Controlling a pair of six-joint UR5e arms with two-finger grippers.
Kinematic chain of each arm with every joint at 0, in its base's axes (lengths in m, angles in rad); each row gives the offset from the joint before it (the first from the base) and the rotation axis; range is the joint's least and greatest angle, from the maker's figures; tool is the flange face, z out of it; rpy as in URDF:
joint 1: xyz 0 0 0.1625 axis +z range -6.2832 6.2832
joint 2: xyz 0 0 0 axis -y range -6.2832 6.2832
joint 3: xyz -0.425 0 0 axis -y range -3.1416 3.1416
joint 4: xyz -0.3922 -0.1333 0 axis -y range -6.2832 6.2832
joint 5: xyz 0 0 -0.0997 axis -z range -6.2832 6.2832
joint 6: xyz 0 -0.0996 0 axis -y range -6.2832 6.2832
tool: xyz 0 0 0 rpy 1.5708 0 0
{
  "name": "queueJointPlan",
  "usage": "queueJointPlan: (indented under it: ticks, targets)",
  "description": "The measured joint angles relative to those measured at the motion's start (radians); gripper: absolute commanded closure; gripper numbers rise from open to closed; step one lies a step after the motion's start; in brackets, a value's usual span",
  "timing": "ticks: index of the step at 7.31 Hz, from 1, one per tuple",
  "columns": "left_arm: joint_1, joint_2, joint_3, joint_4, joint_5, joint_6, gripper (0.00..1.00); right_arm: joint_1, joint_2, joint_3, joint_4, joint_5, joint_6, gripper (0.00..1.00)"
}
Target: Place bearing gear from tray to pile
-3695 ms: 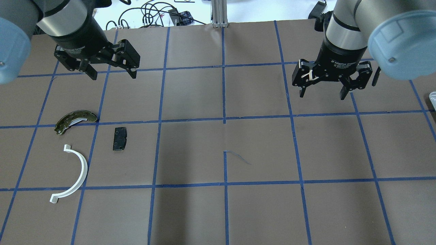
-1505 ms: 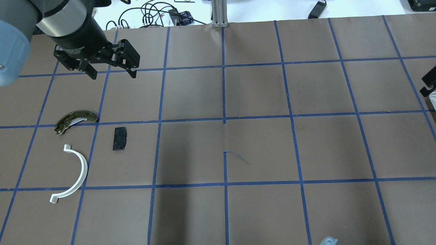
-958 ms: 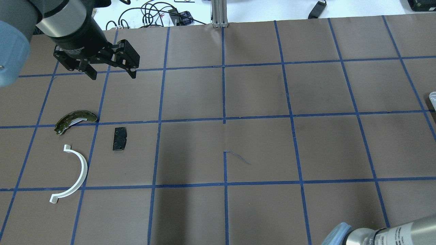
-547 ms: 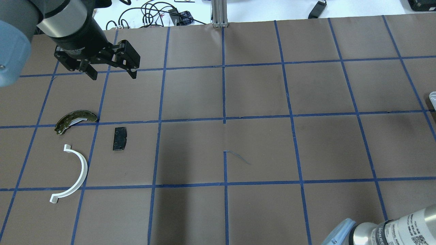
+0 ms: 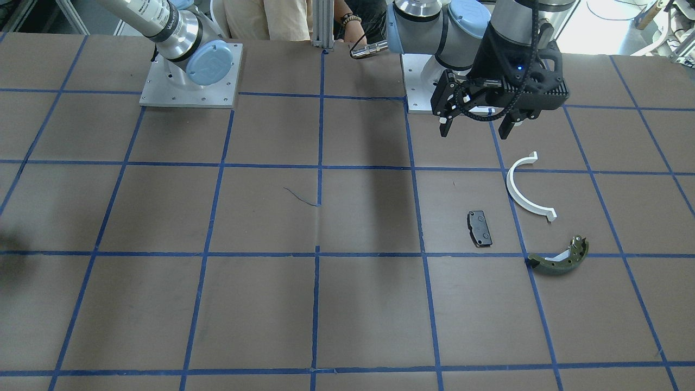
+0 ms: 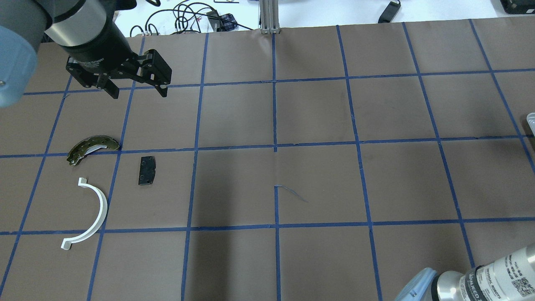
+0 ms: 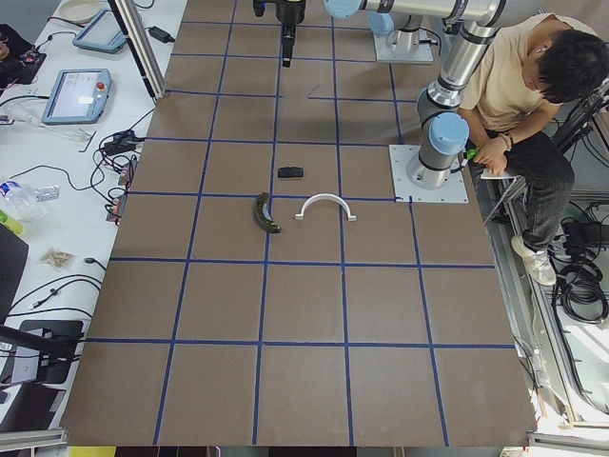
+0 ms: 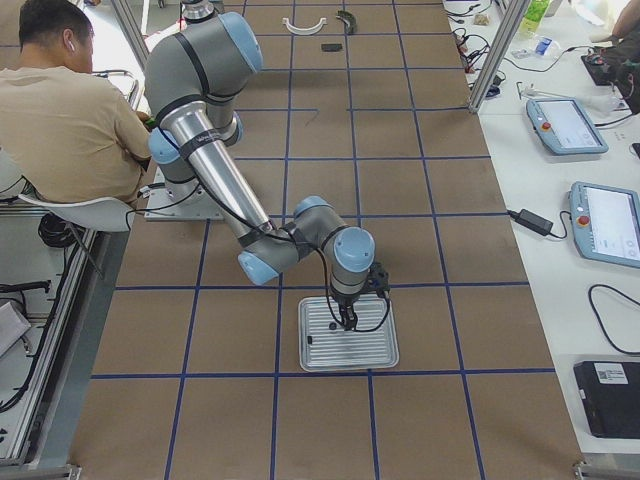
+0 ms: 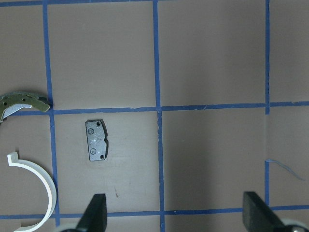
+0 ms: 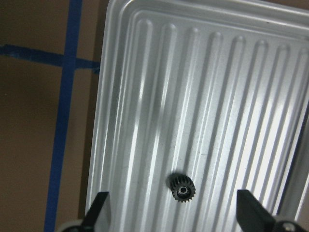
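Observation:
The bearing gear [image 10: 183,188], small, black and toothed, lies on the ribbed silver tray [image 10: 145,96]. My right gripper [image 10: 174,212] is open above the tray, with the gear between its fingers and a little ahead of them. The exterior right view shows this gripper [image 8: 345,318] over the tray [image 8: 320,355]. The pile lies apart on the table: a white half-ring [image 6: 98,209], a black pad [image 6: 146,170] and an olive-green brake shoe [image 6: 90,148]. My left gripper [image 6: 136,90] hovers open and empty beyond the pile. Its wrist view shows the pad [image 9: 96,141].
An aluminium post [image 6: 269,16] and cables stand at the table's far edge. A seated person [image 8: 70,110] is beside the robot bases. Teach pendants [image 8: 600,220] lie on a side table. The tray's corner [image 6: 531,119] shows at the right edge.
My right arm has swung out of the overhead view to the right, and its forearm now enters at the bottom right corner. My left gripper and the pile have not moved.

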Motion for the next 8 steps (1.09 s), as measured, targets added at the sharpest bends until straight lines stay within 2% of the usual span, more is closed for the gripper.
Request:
queueJointPlan:
  ticks: [4,5,8]
  targets:
    - [0.0,0.0,-0.001,-0.001,0.0,0.0,0.0,-0.01,0.056,0.0,-0.034,-0.007,0.001,0.26]
    - [0.0,0.0,-0.001,-0.001,0.0,0.0,0.0,-0.019,0.062,0.0,-0.039,-0.007,0.001,0.32]
    - [0.001,0.001,-0.001,-0.001,0.0,0.0,0.0,-0.027,0.071,0.001,-0.042,-0.009,0.003,0.39]
